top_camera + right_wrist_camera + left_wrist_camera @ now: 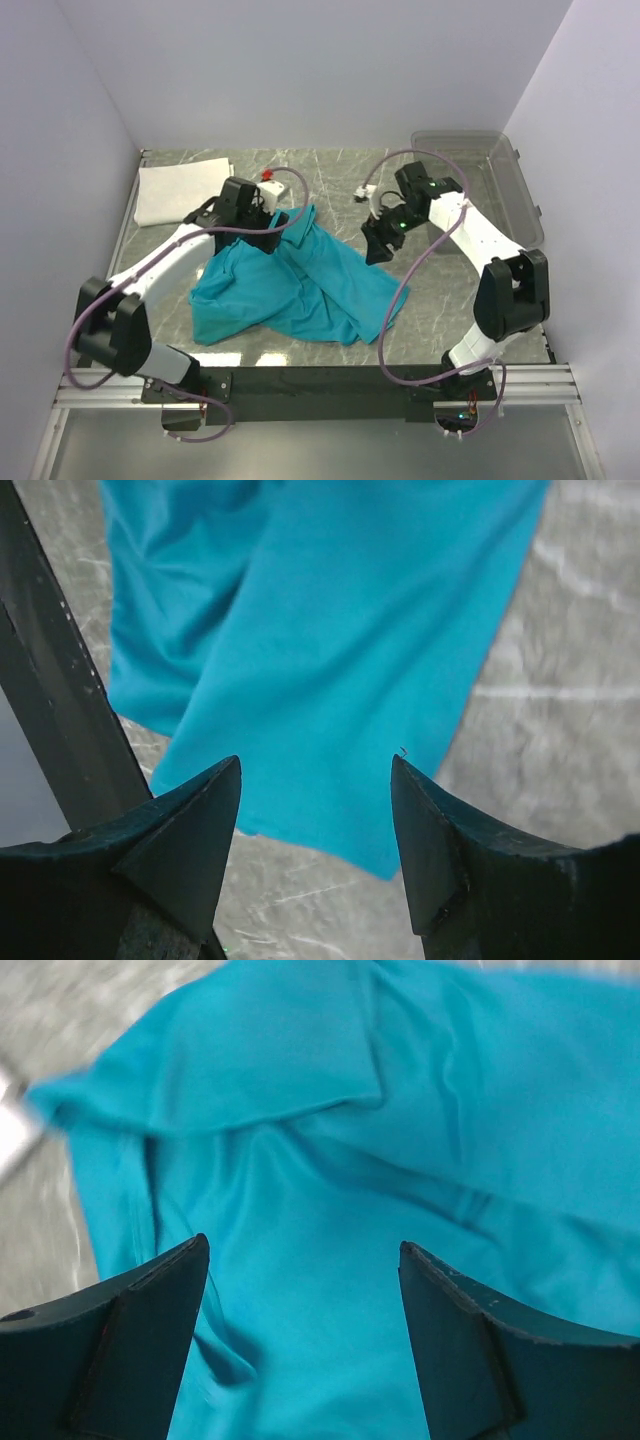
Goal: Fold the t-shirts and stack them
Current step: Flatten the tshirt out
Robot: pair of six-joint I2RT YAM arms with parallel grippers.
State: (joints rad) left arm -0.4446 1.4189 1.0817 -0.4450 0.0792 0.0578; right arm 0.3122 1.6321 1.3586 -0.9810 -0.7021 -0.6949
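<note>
Clear plastic makes up the one container here, a clear plastic bin [522,192] standing beyond and to the right of the teal t-shirt [290,285], well apart from it; its see-through walls show it to be empty, even with the right arm crossing in front of its left end. That t-shirt lies crumpled and unfolded on a grey, marble-patterned table [450,290], with pale walls [330,70] closing in the space behind and on both sides of it. Beyond the shirt to the left, close beside it, lies the white folded piece [175,190], flat on the table. The left gripper [265,225] hangs over the shirt's far edge with its jaws spread wide and nothing between them; the wrist view shows only rumpled teal cloth [330,1160] under the parted fingers [150,1300]. The right gripper [378,245] sits just beyond the shirt's right side, likewise spread with nothing held, its own view looking down on a flat teal edge [330,630]. A small white and red object [268,185] just beyond the shirt is part of the left arm. The left wrist view is blurred at its upper left corner.
</note>
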